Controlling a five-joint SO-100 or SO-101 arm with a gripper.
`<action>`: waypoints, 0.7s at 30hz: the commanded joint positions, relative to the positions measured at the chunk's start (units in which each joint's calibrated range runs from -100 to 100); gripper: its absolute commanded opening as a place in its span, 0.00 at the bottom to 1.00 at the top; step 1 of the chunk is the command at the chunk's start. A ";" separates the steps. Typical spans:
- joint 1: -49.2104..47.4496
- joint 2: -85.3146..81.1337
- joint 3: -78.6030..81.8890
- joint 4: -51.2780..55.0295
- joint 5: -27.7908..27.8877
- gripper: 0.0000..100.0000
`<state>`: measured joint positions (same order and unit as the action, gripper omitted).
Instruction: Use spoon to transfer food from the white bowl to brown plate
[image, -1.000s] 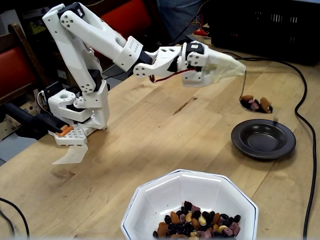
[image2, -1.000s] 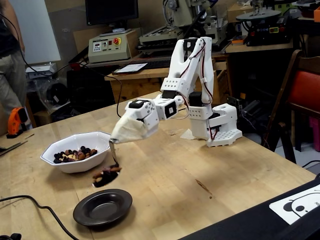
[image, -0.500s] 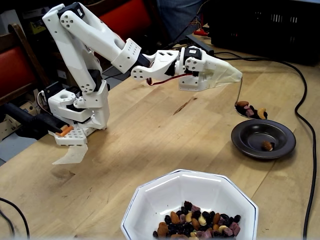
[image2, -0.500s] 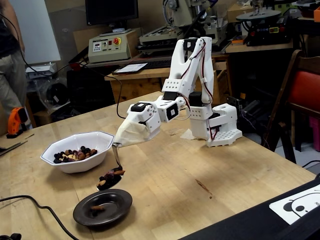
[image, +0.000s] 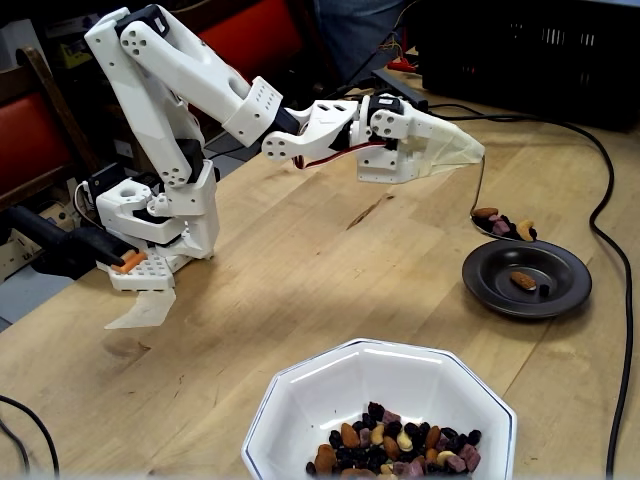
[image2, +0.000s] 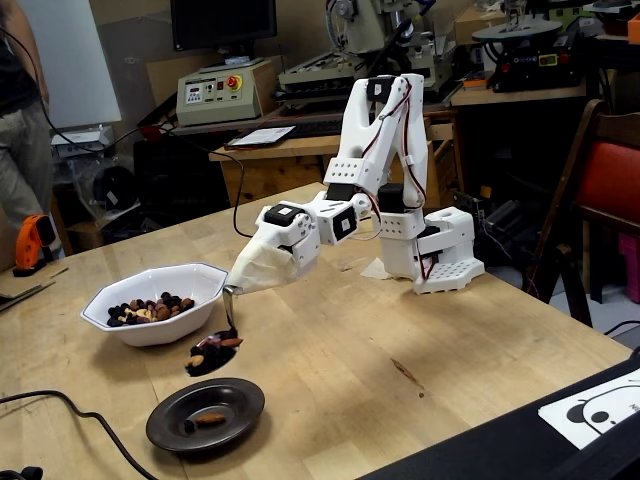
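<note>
A: Starting nearest in a fixed view, what sits at the front edge?

B: The white bowl (image: 380, 410), one only, eight-sided with a thin dark-blue line round its rim. The food (image: 392, 448) lies heaped at its near side: tan and brown nuts, dark raisins, pinkish-purple bits. Too many small pieces to count.

A: And beyond it?

B: One brown plate (image: 527, 278), round, dark and glossy, with a wide rim and a shallow sunken centre. In it I count one almond (image: 522, 280) and one small dark bit beside it. In the other fixed view the plate (image2: 206, 414) is nearest the camera, with the bowl (image2: 155, 301) behind it to the left.

A: Where is the spoon?

B: One spoon (image: 497, 222), shiny metal, hanging by its thin handle with its bowl just above the far rim of the plate and clear of it. It is loaded with several pieces: nuts, a pink bit, dark raisins. In the other fixed view the spoon (image2: 213, 354) hovers between bowl and plate.

A: The gripper?

B: The gripper (image: 470, 152) is wrapped in a pale cloth-like cover, so the fingers are hidden. The handle comes out of the cover's tip, so it grips the spoon. One white arm (image: 190, 80) reaches out from its base over the wooden table (image: 300, 270).
</note>
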<state>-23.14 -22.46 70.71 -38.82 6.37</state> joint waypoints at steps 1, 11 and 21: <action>-0.34 -2.75 -0.09 -0.86 0.54 0.03; -0.42 -2.75 -0.09 -0.86 4.59 0.03; -0.42 -2.75 -0.09 -0.31 8.11 0.03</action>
<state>-23.14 -22.46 71.21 -38.82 13.80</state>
